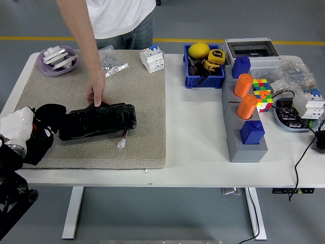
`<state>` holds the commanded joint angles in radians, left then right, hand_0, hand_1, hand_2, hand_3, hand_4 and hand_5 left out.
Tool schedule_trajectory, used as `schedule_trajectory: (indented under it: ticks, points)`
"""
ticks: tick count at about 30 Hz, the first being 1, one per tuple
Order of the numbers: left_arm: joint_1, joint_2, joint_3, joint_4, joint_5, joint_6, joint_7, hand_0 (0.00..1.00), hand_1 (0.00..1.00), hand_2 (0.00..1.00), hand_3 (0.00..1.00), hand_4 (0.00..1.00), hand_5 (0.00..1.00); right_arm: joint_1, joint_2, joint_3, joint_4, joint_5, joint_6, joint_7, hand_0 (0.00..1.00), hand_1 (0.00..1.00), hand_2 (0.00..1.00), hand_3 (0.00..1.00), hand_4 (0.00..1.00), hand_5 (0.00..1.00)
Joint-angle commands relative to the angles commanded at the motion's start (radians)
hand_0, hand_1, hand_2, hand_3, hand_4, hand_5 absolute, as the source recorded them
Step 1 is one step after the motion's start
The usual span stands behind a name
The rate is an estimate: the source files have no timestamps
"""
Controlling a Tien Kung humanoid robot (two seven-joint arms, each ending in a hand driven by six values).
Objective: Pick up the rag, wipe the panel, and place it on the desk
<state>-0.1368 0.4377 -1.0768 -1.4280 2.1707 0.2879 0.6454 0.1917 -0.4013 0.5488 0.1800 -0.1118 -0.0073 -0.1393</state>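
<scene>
Rag (43, 133) clutched under left robot hand (18, 129), touching the panel's (96, 122) left end.

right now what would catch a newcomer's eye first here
Likely the glossy black panel on the tan mat at left, with a person's hand pressing its far edge and the robot's white left hand holding a black rag at its left end. Next, the two orange cylinders on the grey block at right.
</scene>
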Motion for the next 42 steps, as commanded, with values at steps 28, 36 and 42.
schedule_trajectory:
  ticks: [28, 36, 42]
  points:
    - [-0.269, -0.104, 0.367, -0.012, -0.071, -0.007, 0.0, 0.201, 0.121, 0.481, 0.406, 0.124, 0.002, 0.011, -0.004, -0.018, 0.0, 0.01, 0.002, 0.0, 0.709, 0.502, 0.632, 0.62, 0.998, 0.558]
    - [-0.307, -0.126, 0.425, -0.014, -0.088, -0.009, 0.0, 0.202, 0.122, 0.481, 0.406, 0.126, 0.002, 0.009, -0.005, -0.025, 0.0, 0.013, 0.003, -0.001, 0.709, 0.502, 0.633, 0.62, 0.998, 0.559]
    - [-0.306, -0.129, 0.433, -0.009, -0.089, -0.009, 0.0, 0.202, 0.122, 0.481, 0.406, 0.125, 0.002, 0.01, -0.005, -0.023, 0.0, 0.013, 0.002, 0.001, 0.709, 0.502, 0.632, 0.62, 0.998, 0.559]
